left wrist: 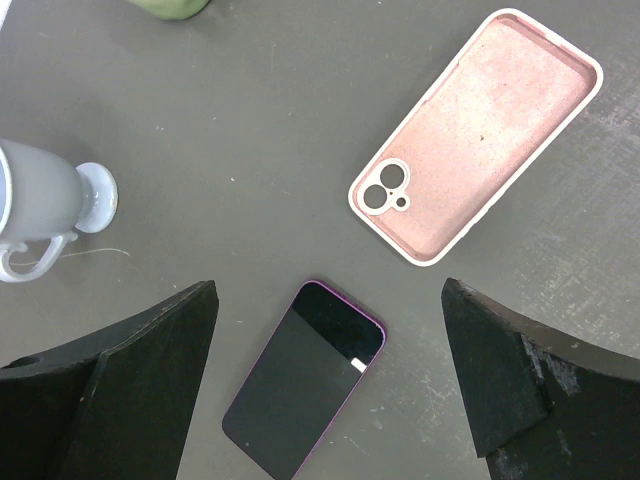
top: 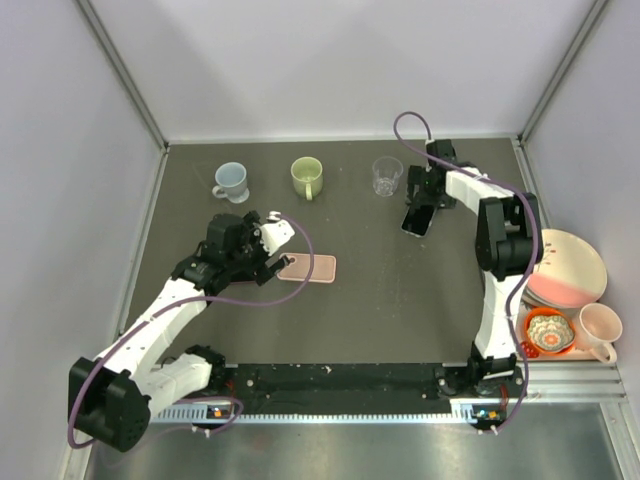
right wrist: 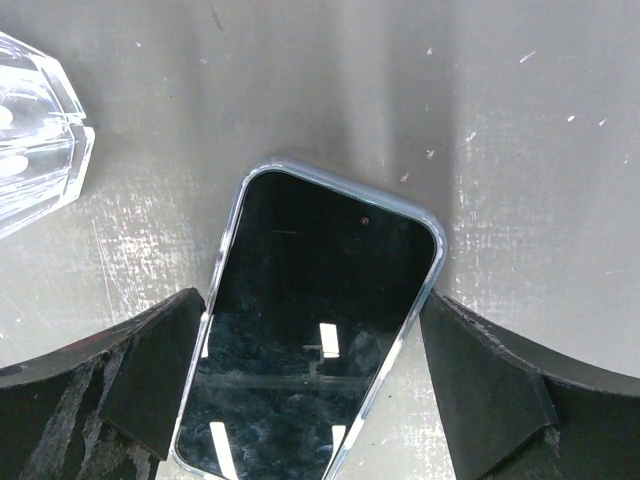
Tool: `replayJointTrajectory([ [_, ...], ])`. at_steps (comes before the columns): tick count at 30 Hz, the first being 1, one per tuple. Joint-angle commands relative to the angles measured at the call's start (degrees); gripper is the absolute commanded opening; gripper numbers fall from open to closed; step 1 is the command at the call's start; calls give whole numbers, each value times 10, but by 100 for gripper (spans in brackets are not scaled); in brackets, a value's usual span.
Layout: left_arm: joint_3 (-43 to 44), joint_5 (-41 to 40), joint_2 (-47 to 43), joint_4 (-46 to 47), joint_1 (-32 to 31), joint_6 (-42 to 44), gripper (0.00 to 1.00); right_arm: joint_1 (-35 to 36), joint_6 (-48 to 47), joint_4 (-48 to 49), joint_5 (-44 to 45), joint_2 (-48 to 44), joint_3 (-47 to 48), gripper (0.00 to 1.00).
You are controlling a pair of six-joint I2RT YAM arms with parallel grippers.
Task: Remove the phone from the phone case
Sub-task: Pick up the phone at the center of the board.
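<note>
Pads (left wrist: 150,370) of my left tool (left wrist: 329,292) sit closest to the lens, spread wide and grasping nothing. Between them, flat on the bench (left wrist: 250,150), lies a bare phone (left wrist: 305,392), screen up, with a purple rim. Ahead and to the right of that tool lies the pink case (left wrist: 475,135), empty, lining upward, apart from the phone. Ahead and to the left stands a grey mug (left wrist: 45,200).

My right tool (right wrist: 315,300) has a cased phone (right wrist: 300,330) filling the gap between its pads, screen toward the lens, with its clear case (right wrist: 335,180) fitted on. Both pads appear to meet the case's long edges. I cannot tell whether the tool is clenched on it or merely straddling it. A glass (right wrist: 35,140) stands ahead and to the left of this tool.

Assessment: the pink case is done with; the clear one is yet to come off. The phone is a stiff slab, moderately heavy, its glass face slippery and breakable. The case looks like a thin, pliant shell with a gripping lip. I would hold across the long edges with one tool and peel a corner lip with the other, keeping low over the bench in case it slips.
</note>
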Motion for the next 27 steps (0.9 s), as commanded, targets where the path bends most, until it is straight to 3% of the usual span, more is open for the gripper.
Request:
replayJointTrajectory([
  [1, -5, 1, -13, 26, -3, -4, 99, 13, -12, -40, -13, 9, 8, 85],
  [5, -6, 3, -12, 26, -2, -5, 99, 16, -27, -46, -23, 8, 4, 78],
  [17, -7, 4, -12, 27, 0, -5, 99, 48, -154, -49, -70, -22, -37, 82],
  [21, -6, 6, -14, 25, 1, -5, 99, 48, -162, -49, -47, -43, -40, 87],
  [27, -6, 6, -14, 25, 2, -6, 99, 43, -95, -76, -91, -68, -36, 91],
])
